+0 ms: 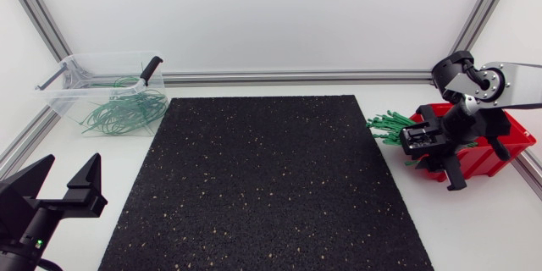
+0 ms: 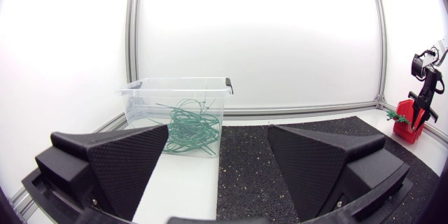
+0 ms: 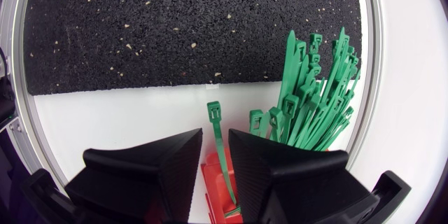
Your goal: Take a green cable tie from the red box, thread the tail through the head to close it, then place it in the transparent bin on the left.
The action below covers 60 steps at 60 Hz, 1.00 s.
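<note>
The red box (image 1: pixel 487 157) stands at the table's right edge, with a bundle of green cable ties (image 1: pixel 391 125) fanning out of it toward the mat. My right gripper (image 1: pixel 417 141) hangs over the box's near end. In the right wrist view one cable tie (image 3: pixel 213 115) lies between the narrowed fingers of that gripper (image 3: pixel 215 136), head pointing ahead, over the box (image 3: pixel 212 176); a sliver of red still shows beside it. The rest of the bundle (image 3: pixel 311 91) lies beside the gripper. My left gripper (image 1: pixel 69 168) stands open at the front left, holding nothing. The transparent bin (image 1: pixel 63 85) sits far left.
A black speckled mat (image 1: pixel 271 178) covers the middle of the table. Several closed green ties (image 1: pixel 127 110) lie in the bin, seen also ahead of my left gripper (image 2: pixel 217 140) as a green tangle (image 2: pixel 189 129). A black clip (image 1: pixel 151 69) sits on the bin's rim.
</note>
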Available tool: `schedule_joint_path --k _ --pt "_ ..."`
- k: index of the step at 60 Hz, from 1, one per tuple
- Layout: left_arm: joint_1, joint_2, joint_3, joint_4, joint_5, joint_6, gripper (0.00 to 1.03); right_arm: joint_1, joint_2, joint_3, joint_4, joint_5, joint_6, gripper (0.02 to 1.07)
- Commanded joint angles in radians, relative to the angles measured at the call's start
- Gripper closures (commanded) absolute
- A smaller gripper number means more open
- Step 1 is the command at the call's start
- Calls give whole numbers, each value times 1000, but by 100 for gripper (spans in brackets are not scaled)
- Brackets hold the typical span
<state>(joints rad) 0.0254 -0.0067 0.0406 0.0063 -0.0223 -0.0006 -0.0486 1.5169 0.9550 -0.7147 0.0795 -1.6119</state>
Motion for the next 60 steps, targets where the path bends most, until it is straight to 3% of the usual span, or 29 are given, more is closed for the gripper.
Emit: schedule_joint_path --k 1,14,18,41,60 --pt "4 -3 -38 -26 7 -13 4 -8 16 -30 15 0 -45 83" --pt "4 -4 -38 -26 7 -15 4 -14 14 -36 46 6 -48 90" --pt "4 -3 -38 -26 7 -13 4 -14 9 -32 44 -3 -51 102" --pt "4 -3 -38 -28 9 -13 4 -7 -104 -70 77 -29 -82 102" --pt "5 -4 -38 -28 12 -13 4 1 -187 16 -74 -90 -63 102"
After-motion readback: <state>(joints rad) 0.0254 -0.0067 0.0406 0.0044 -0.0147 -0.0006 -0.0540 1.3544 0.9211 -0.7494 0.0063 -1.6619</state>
